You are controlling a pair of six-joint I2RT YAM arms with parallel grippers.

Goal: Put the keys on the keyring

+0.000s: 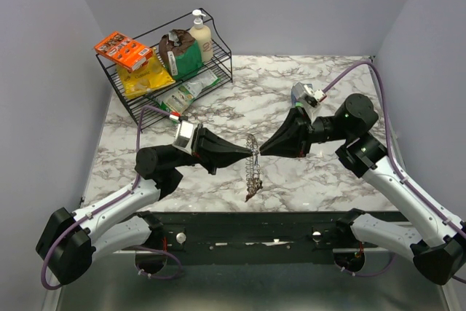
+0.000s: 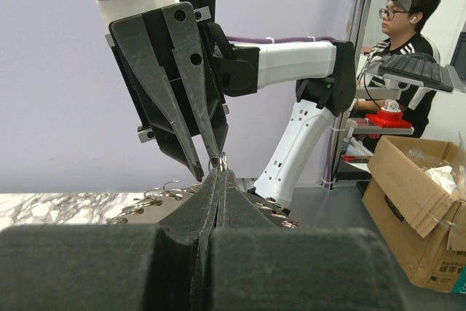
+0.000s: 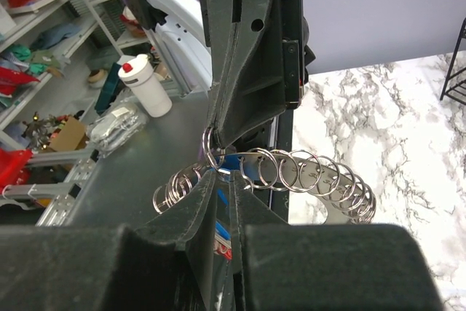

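Observation:
The keyring (image 1: 253, 172) hangs above the middle of the marble table (image 1: 328, 180), between both grippers. It is a curved metal strip (image 3: 320, 172) strung with several small split rings. My left gripper (image 1: 250, 152) is shut on one of these small rings (image 2: 220, 162) at its fingertips. My right gripper (image 3: 226, 176) faces it tip to tip. Its jaws stand a narrow gap apart around the lower edge of that same ring. A blue piece (image 3: 231, 160) shows behind the ring, and blue and red bits show down in the gap. I cannot tell whether these are the keys.
A black wire rack (image 1: 218, 71) at the back left holds an orange box, snack bags and a soap bottle. In the left wrist view a person (image 2: 408, 12) sits beyond the table beside a cardboard box (image 2: 415, 209). A white bottle (image 3: 149, 85) stands off the table.

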